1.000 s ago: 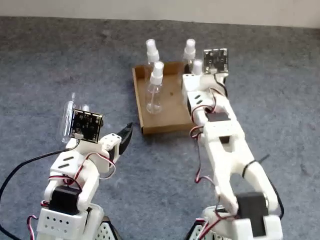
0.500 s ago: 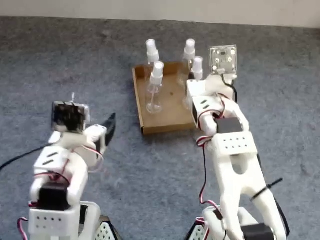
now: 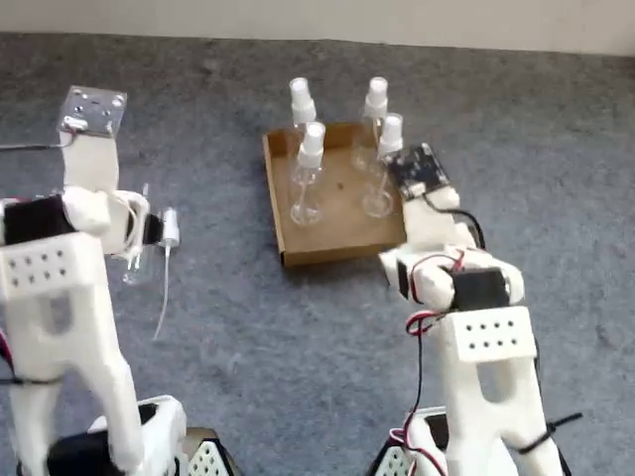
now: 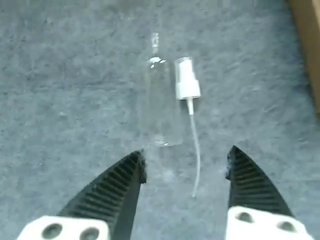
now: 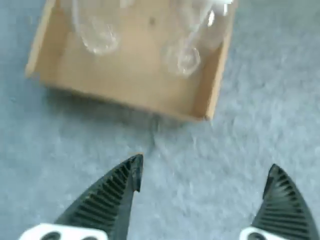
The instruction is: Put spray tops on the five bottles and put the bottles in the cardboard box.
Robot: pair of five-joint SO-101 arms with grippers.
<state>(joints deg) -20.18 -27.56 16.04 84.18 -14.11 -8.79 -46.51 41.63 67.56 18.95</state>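
The cardboard box (image 3: 332, 256) sits at the far middle of the grey bench (image 3: 248, 347), and a broad open strip of bench runs in front of its low near wall. Inside it, the left bottle (image 3: 306, 188) stands close to the left wall and the right bottle (image 3: 377, 183) close to the right wall, both with spray tops on. The far-left bottle (image 3: 301, 99) and far-right bottle (image 3: 376, 99), also capped, stand at the box's far edge; I cannot tell whether their bases are inside the lip. The right tool (image 5: 205, 165) hangs over the bench just in front of the box's near wall, toward its right corner, with its fingers spread wide and nothing between them. Well apart from the box, on the left side, the bare bottle (image 4: 159, 100) lies flat with its neck pointing away from the arm. The loose spray top (image 4: 186, 85) lies just beside its shoulder, its thin tube trailing back toward the robot. The left tool (image 4: 186, 155) hangs above them with its fingers wide apart, and the end of the tube lies between the tips.
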